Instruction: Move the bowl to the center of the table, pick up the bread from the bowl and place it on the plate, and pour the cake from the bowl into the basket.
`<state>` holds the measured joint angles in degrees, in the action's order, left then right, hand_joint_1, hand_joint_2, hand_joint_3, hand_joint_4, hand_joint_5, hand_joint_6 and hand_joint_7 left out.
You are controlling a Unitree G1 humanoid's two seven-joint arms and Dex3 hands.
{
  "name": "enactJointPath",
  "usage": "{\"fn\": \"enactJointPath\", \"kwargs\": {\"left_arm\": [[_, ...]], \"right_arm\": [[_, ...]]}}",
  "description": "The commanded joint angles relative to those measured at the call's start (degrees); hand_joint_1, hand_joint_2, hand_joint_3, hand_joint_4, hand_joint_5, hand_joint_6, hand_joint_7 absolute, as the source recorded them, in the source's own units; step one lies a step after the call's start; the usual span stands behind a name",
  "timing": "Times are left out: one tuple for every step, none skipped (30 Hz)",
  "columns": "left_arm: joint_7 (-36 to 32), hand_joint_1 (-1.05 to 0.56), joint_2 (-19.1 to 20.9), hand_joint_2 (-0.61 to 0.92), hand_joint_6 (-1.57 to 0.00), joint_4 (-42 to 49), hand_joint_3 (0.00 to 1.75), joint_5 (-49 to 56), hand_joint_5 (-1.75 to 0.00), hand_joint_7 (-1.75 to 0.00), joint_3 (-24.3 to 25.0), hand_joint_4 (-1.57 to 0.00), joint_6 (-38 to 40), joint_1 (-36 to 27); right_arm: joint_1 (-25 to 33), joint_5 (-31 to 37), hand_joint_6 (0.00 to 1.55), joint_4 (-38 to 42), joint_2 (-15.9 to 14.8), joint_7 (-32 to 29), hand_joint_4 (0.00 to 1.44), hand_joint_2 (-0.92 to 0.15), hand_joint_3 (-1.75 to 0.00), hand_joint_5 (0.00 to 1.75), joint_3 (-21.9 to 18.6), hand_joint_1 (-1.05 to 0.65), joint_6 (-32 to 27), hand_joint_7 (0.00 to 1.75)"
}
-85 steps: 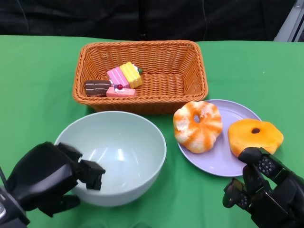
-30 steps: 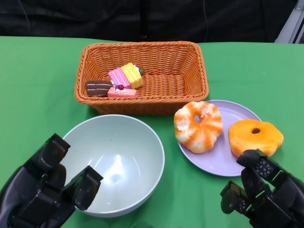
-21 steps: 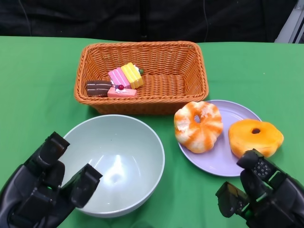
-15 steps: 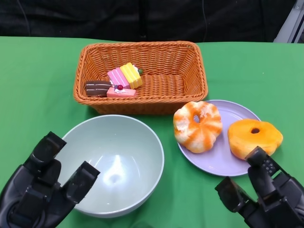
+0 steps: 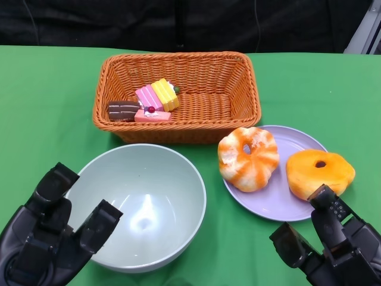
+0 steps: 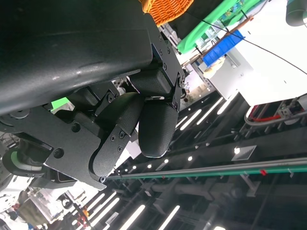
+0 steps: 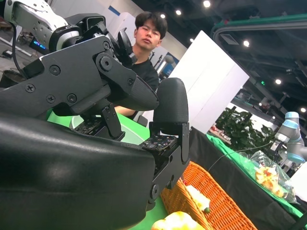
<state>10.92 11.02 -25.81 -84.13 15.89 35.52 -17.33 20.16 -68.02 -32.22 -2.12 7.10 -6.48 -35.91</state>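
Observation:
The pale green bowl point(image 5: 143, 205) sits empty at the front middle of the green table. Several cake pieces point(image 5: 146, 103) lie in the left part of the orange wicker basket point(image 5: 177, 95) behind it. On the purple plate point(image 5: 280, 196) rest a striped orange-white bread ring point(image 5: 247, 157) and an orange bread point(image 5: 319, 173). My left hand point(image 5: 50, 238) hovers at the bowl's near left side, fingers apart, holding nothing. Just in front of the plate, my right hand point(image 5: 333, 247) is spread and empty. The right wrist view shows its fingers point(image 7: 168, 129) apart, with the basket point(image 7: 211, 201) beyond.
Green cloth covers the table, with bare stretches to the left and right of the basket. A person point(image 7: 144, 43) is behind the table in the right wrist view. The left wrist view shows only my own fingers point(image 6: 153, 124) against a ceiling.
My left hand let go of the bowl's near rim and drew back, fingers closing. The right hand's fingers are spread as before. The bowl shifted slightly and now stands free.

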Motion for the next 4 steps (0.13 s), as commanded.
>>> {"fn": "enactJointPath", "kwargs": {"left_arm": [[0.1,-0.39,0.5,0.48,-0.80,-0.6,1.57,-0.4,-1.75,-1.75,0.5,-1.00,-0.3,0.1],[0.4,-0.39,0.5,0.48,-0.80,-0.5,1.56,-0.4,-1.75,-1.75,0.5,-1.00,-0.4,0.2],[0.6,-0.39,0.5,0.48,-0.80,-0.4,1.56,-0.3,-1.75,-1.75,0.5,-1.00,-0.4,0.2],[0.5,-0.39,0.4,0.48,-0.80,-0.3,1.56,-0.5,-1.75,-1.75,0.5,-1.00,-0.3,0.2]], "right_arm": [[0.1,-0.5,0.56,-0.7,-0.9,-0.5,0.76,-0.73,-0.81,1.75,-0.2,-0.24,0.5,1.75],[0.1,-0.5,0.56,-0.7,-0.9,-0.5,0.76,-0.73,-0.81,1.75,-0.2,-0.24,0.5,1.75],[0.1,-0.4,0.56,-0.7,-0.9,-0.6,0.76,-0.74,-0.81,1.75,-0.1,-0.24,0.6,1.75],[0.1,-0.3,0.56,-0.7,-0.8,-0.7,0.76,-0.74,-0.81,1.75,-0.1,-0.23,0.6,1.75]]}}
